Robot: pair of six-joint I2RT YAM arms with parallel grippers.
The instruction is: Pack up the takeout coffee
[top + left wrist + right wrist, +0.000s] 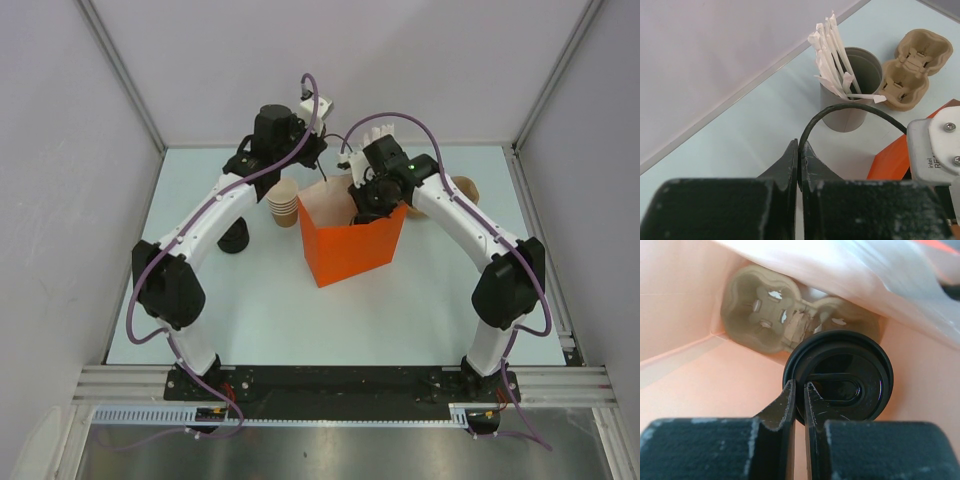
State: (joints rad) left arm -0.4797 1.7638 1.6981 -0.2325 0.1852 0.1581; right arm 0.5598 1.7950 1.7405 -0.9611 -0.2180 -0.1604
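A pale blue-green table (250, 320) lies between plain white walls. The takeout coffee (840, 385) sits inside the orange paper bag (350, 250) near the table's middle. In the right wrist view only its round black lid shows, seen from above, with the cup body hidden beneath. The right gripper (799, 387) reaches down into the bag, its jaws clenched on the lid's near rim. Just beyond the lid a moulded pulp carrier (765, 315) lies against the bag's inner wall. The left gripper (798, 150) hangs behind the bag, jaws pressed together on the bag's dark cord handle. Ahead of it stands a grey tube (855, 100) of paper-wrapped sticks (832, 55), with a second pulp carrier (915, 70) beside it. Left of the bag are a stack of tan cups (284, 202) and a stack of black lids (234, 240).
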